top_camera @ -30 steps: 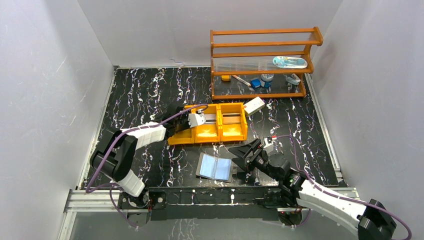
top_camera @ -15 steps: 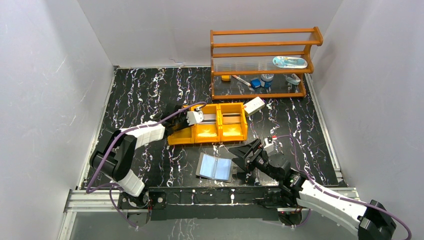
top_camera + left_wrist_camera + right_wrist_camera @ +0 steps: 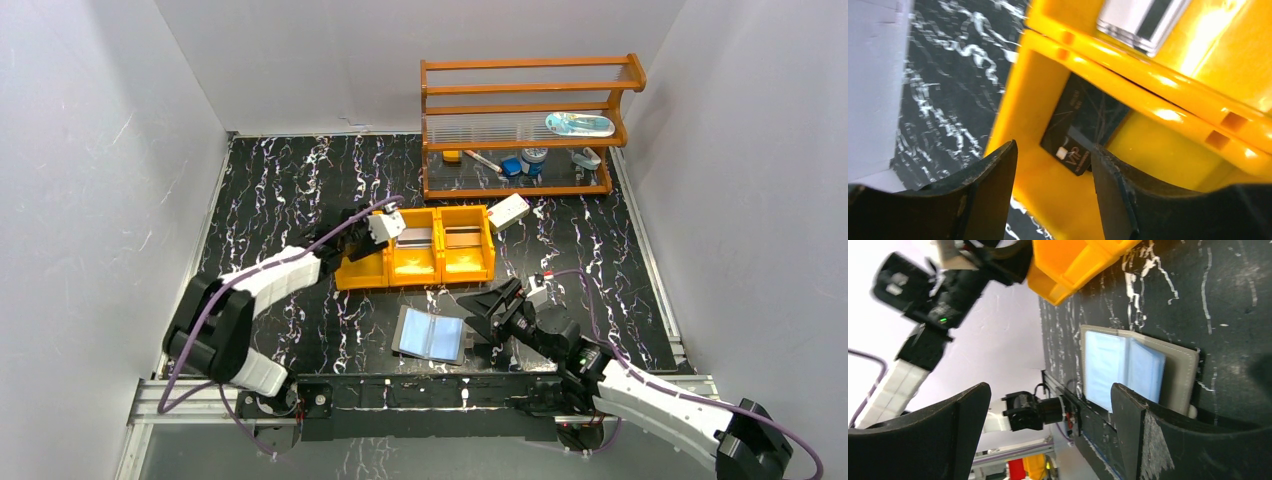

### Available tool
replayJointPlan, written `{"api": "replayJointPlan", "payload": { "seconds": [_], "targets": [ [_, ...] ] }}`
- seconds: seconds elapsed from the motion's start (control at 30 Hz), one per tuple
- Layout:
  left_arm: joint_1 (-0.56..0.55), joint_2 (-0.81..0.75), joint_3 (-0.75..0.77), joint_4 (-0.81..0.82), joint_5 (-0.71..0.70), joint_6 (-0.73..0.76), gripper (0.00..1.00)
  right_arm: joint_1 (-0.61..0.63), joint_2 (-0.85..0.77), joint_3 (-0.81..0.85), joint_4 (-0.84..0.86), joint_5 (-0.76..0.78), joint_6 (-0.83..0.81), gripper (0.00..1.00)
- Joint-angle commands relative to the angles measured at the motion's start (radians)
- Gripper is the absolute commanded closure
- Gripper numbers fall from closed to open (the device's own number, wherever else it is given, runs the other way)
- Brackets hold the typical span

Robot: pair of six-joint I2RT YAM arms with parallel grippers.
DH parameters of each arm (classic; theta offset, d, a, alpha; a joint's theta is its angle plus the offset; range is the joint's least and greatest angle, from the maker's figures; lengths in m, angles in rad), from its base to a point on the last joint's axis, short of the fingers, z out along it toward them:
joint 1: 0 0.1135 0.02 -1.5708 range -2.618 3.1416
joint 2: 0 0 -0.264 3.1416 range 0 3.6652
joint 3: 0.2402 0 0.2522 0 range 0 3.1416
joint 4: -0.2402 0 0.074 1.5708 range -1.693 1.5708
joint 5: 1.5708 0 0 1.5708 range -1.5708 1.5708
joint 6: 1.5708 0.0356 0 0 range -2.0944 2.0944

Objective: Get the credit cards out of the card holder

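From above, you see the card holder (image 3: 430, 337) lying open and flat near the front edge, pale faces up. The right gripper (image 3: 484, 303) sits just beside it, jaws spread wide and empty, placed, I judge, to reach the wallet if needed. The left gripper (image 3: 368, 243) hangs over the left compartment of the orange tray (image 3: 440, 272). A silvery card (image 3: 418, 237) lies in the middle compartment and a brownish card (image 3: 462, 238) in the right one, so each card seems to get its own bin. In your left wrist view, the left gripper (image 3: 1053, 150) stands parted with nothing between its fingers, and the dark card (image 3: 1083, 122) rests on the compartment floor below — to my eye it is free of the claw. "VIP" is the only print you can read on it. In your right wrist view, the open fingers frame the wallet — its blue-grey pockets show no card, so the job looks about finished.
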Motion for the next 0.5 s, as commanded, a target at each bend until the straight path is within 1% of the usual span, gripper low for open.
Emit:
{"api": "replayJointPlan", "payload": {
  "seconds": [0.0, 0.1, 0.23, 0.33, 0.47],
  "targets": [
    [0.004, -0.212, -0.028, 0.075, 0.008, -0.126, 0.42, -0.001, 0.033, 0.078, -0.058, 0.019, -0.083, 0.02],
    [0.004, -0.352, -0.063, 0.078, -0.013, -0.224, 0.35, 0.0, 0.102, 0.153, -0.115, 0.007, -0.135, 0.03],
    [0.005, -0.514, -0.106, 0.042, -0.058, -0.481, 0.22, 0.001, 0.253, 0.291, -0.191, -0.04, -0.22, 0.1],
    [0.005, -0.607, -0.106, -0.058, -0.069, -0.683, 0.15, 0.007, 0.383, 0.415, -0.265, -0.078, -0.267, 0.16],
    [0.006, -0.69, -0.079, -0.21, -0.042, -0.899, 0.08, 0.034, 0.506, 0.513, -0.336, -0.052, -0.29, 0.19]
  ]
}}
